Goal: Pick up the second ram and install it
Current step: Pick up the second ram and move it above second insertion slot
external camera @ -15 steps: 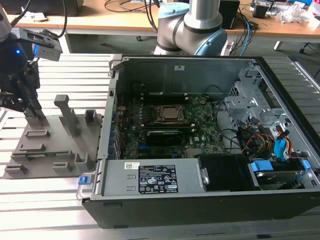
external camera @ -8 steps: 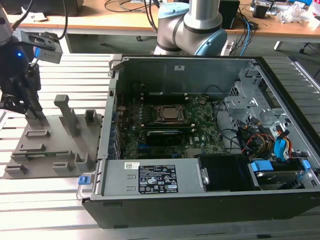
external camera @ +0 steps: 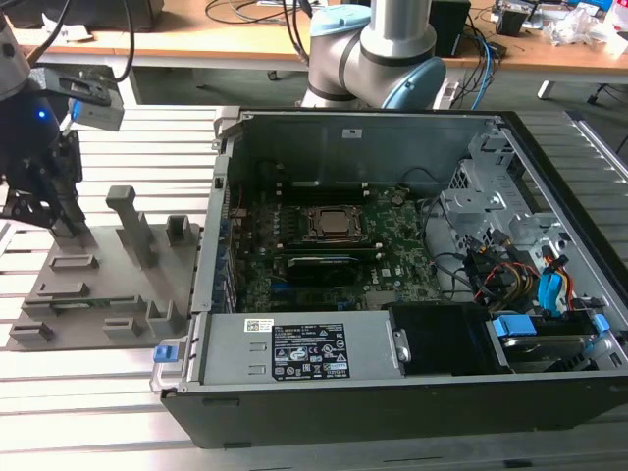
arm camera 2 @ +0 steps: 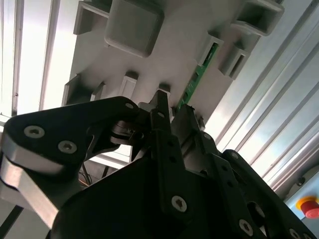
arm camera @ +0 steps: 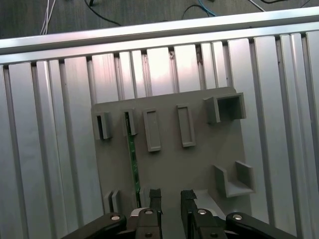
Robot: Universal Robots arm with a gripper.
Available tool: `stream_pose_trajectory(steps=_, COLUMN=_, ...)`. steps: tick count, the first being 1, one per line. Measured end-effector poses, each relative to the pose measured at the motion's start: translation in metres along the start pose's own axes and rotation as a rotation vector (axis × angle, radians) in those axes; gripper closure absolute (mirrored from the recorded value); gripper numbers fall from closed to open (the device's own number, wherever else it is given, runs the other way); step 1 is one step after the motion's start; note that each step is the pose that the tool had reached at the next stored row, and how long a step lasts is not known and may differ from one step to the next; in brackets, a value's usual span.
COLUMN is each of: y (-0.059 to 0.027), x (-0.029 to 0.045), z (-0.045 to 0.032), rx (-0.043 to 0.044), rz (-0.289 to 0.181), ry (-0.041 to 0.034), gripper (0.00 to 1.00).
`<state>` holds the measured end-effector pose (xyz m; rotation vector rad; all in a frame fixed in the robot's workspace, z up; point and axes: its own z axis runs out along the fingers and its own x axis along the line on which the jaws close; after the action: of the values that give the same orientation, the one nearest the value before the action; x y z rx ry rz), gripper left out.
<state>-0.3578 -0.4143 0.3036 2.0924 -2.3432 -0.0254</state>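
First wrist view: end effector gapes empty — beside the edge-on second ram.

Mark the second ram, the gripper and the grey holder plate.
second ram [arm camera: 132, 159]: first wrist view, middle of the green stick.
gripper [arm camera: 171, 198]: first wrist view, midway between its open jaws.
grey holder plate [arm camera: 209, 149]: first wrist view, bare middle surface.

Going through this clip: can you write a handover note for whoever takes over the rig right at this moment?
Gripper: open and empty, close above the grey fixture tray.
Second ram: standing on edge in its tray holders, beside the gripper's fingers and not between them.
Done: the arm is positioned at the tray.
Left: the ram is not yet gripped, lifted or seated in the open computer case.
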Motion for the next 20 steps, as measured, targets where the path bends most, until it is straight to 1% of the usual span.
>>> stream_pose_trajectory(steps=2, y=0.0000, x=0.0001, z=0.0018, rx=0.0000, rz=0.000, ry=0.0000, gripper=0.70)
stream_pose_trajectory(steps=5, y=-0.0001, x=0.0003, z=0.0078, rx=0.0000, rz=0.000, ry=0.0001, gripper=0.70)
stream_pose_trajectory(steps=11, y=-0.0002, x=0.0005, z=0.0120, rx=0.0000, rz=0.000, ry=0.0001, gripper=0.70)
stream_pose_trajectory(steps=16, y=-0.0003, x=0.0007, z=0.0173, rx=0.0001, rz=0.000, ry=0.0000, gripper=0.70)
stream_pose_trajectory(steps=20, y=-0.0004, x=0.0011, z=0.0250, rx=0.0000, rz=0.000, ry=0.0000, gripper=0.70)
